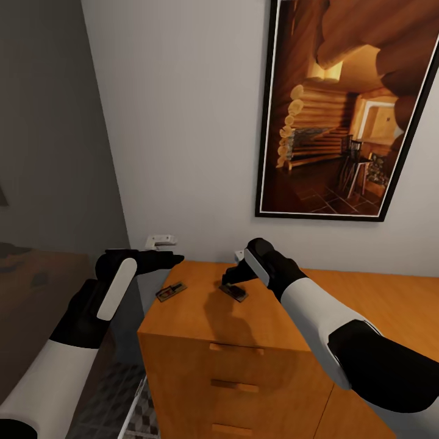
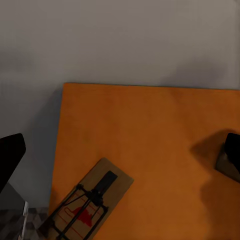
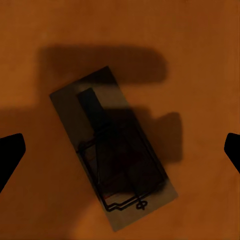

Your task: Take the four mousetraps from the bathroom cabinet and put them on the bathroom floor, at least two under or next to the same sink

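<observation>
My right gripper (image 1: 230,281) hangs straight over one mousetrap (image 3: 112,150), fingers spread wide with the trap lying between and below them, not yet touched. In the right wrist view the fingertips (image 3: 10,157) stand well clear of both long edges, so nothing is clamped. The trap lies flat on the cabinet (image 1: 201,320) top, turned at a slant to my jaw line, its wire frame toward one end.

I judge it a light, stiff thing: a thin wooden slab that will not bend, but sits so low that my pads have little edge to bite. I would take it across the narrow width, at the bare wood end away from the wire bar (the spring looks like the part to leave alone), after turning my wrist to square with it. Smooth wood on a smooth top may skid if one pad lands first.

My left gripper (image 1: 164,259) is also parted and empty, hovering just short of a second mousetrap (image 1: 171,291), which lies near the cabinet's corner, ahead of and below my fingers.
</observation>
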Robot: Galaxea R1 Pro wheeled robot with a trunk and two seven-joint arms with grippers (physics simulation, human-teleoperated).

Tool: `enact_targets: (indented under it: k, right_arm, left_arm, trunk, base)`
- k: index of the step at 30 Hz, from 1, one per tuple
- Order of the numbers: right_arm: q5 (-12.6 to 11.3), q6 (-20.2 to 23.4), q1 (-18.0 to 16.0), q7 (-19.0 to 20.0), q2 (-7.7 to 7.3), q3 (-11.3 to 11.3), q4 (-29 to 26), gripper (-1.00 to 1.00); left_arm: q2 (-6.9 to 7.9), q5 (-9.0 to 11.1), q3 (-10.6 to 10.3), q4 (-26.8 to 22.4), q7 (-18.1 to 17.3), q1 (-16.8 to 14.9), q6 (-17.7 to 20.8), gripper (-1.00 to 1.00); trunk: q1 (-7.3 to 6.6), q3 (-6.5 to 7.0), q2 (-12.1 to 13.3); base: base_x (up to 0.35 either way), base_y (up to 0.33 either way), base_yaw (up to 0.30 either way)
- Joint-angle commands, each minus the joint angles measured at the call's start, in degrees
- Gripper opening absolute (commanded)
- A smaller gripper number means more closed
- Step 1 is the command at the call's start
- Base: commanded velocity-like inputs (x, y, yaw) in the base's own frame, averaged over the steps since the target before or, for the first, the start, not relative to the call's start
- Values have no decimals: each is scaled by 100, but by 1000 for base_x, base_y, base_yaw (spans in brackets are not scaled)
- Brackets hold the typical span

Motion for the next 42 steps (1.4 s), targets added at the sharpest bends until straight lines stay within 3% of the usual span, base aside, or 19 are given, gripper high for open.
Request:
enact_targets:
  k: [1, 19, 42]
  right_arm:
    - [-19, 17, -6, -8, -4, 25, -2, 100]
    - [-27, 17, -6, -11, 1, 22, 5, 100]
    - [-43, 17, -6, 13, 17, 16, 56, 100]
  left_arm:
    - [5, 59, -11, -5, 60, -6, 13, 100]
    - [5, 69, -11, 3, 64, -6, 8, 100]
    - [5, 67, -11, 4, 69, -6, -4, 100]
  trunk:
    - [0, -7, -4]
    - [0, -7, -4]
    - [0, -7, -4]
  base:
    - [0, 0, 0]
    - [103, 0, 0]
    - [10, 0, 0]
